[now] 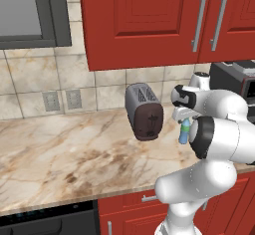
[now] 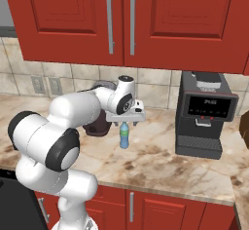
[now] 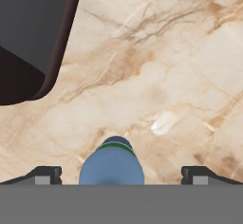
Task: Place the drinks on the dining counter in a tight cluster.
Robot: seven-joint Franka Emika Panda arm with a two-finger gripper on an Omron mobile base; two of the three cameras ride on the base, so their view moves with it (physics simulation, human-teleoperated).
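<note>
The small blue water bottle [image 2: 124, 135] stands upright on the marble worktop [image 2: 160, 158] backed by the tiled wall [image 1: 30, 77], under the red upper cabinets [image 2: 121, 19]. The gripper [image 2: 125, 119] hangs directly above it, pointing straight down, jaws spread wide and holding nothing. In the hand view the two finger tips [image 3: 43, 174] sit far apart at roughly 8 and 4 o'clock of the frame, with the bottle [image 3: 111, 163] centred between them at 6 o'clock; clear worktop shows on either side of the bottle, so no pad touches it. Its green label (a thin green band from this angle) is just visible at the top of the blue body. From the right base view the cap sits just below the hand's flat underside, close but whether touching I cannot tell. In the left base view the bottle [image 1: 185, 132] shows nearly whole beside the arm's dark elbow joint, with blue above and below the green label. A grey-and-dark-brown toaster [image 1: 144, 112] stands on the worktop beside the bottle, at about 9 o'clock from it in the left base view; its dark curved side fills the 10 o'clock corner of the hand view. A black coffee machine [image 2: 203, 114] stands on the same worktop at 3 o'clock from the bottle in the right base view, well apart. Two wall sockets [image 1: 62, 100] sit in the tiles.
</note>
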